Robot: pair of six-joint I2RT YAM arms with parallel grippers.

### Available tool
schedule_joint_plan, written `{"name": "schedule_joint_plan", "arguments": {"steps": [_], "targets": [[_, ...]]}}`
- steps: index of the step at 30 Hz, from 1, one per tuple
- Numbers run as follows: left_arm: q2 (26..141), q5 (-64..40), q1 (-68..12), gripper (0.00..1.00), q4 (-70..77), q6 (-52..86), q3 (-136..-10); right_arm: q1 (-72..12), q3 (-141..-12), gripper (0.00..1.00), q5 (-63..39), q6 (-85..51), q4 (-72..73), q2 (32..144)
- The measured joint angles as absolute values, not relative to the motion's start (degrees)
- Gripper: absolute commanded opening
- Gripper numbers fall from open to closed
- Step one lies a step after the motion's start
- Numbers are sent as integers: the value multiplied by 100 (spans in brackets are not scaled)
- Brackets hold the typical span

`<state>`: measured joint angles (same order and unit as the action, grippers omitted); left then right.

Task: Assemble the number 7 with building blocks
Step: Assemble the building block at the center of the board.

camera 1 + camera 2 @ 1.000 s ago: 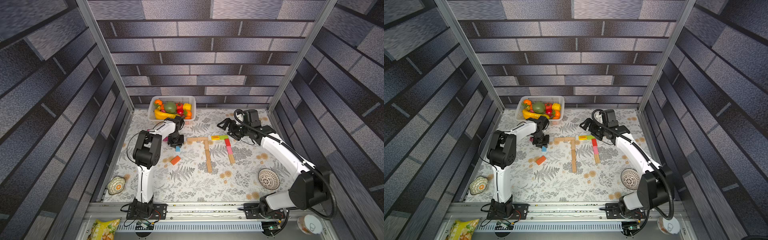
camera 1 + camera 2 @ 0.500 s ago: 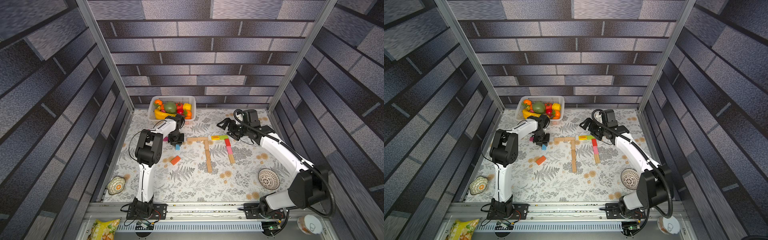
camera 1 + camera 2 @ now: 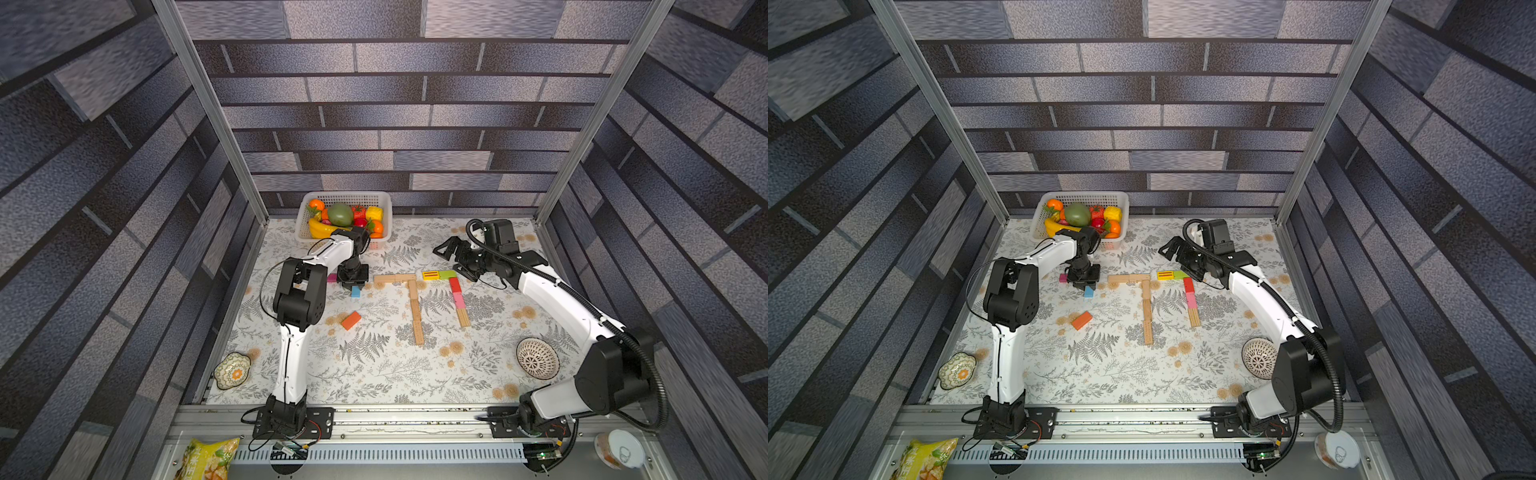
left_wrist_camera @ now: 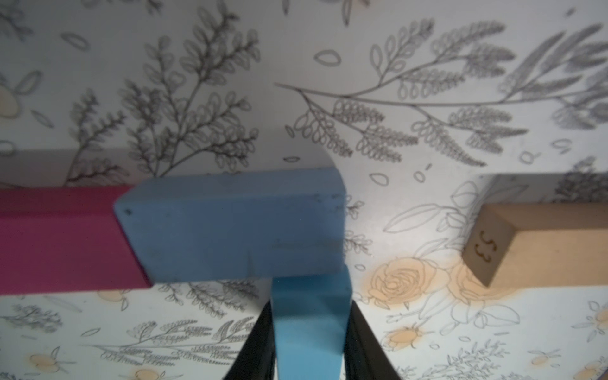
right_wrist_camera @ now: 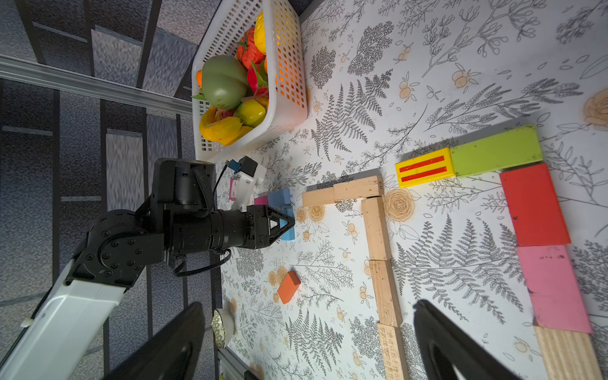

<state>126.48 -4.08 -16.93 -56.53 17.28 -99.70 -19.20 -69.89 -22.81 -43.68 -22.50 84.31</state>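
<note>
Two sevens made of blocks lie near the middle of the table point(image 3: 374, 374) in a top view. A tan 7 point(image 3: 415, 311) is in the middle, and a coloured 7 point(image 3: 456, 293) is just beside it, toward the right edge. We see the left gripper point(image 3: 353, 279) pointing down, left of the tan 7 and just beside a magenta block point(image 3: 331, 277). A blue block point(image 3: 355, 291) pokes out under it. An orange block point(image 3: 351, 320) lies alone, closer to the near edge. The right gripper point(image 3: 444, 248) hangs above the table, close to the top bar of the coloured 7.

From the left wrist we see the black fingers point(image 4: 260, 345) squeezing the blue block from both sides. Its end looks to touch a grey-blue block point(image 4: 230, 227) that lies across it.

From the right wrist we see the right gripper spread wide apart, holding no block.
</note>
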Motion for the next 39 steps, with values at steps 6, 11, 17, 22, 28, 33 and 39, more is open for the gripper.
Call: {"name": "schedule_joint_plan", "arguments": {"steps": [6,11,17,22,28,33,39], "targets": [[12648,-419,-1682,25,-5651,1730,-9970,-1920,-6989,100,-2281,-4368,-2250,8436],[12648,-425,-1678,28,-5651,1732,-9970,-1920,-6989,100,-2283,-4368,-2248,8464],[12648,-445,-1678,39,-5634,1754,-9970,-1920,-6989,100,-2283,-4368,-2248,8464],[12648,-473,-1688,50,-5603,1822,-9968,-1920,-6989,100,-2283,-4370,-2248,8464],[12569,-486,-1693,57,-5487,1863,-9859,-1920,-6989,100,-2303,-4368,-2248,8464],[12398,-423,-1697,57,-5489,1894,-9649,-1920,-6980,100,-2324,-4368,-2244,8464],[11507,-397,-1750,57,-5581,2010,-9209,-1920,-6836,100,-2379,-4410,-2141,8418]]}}
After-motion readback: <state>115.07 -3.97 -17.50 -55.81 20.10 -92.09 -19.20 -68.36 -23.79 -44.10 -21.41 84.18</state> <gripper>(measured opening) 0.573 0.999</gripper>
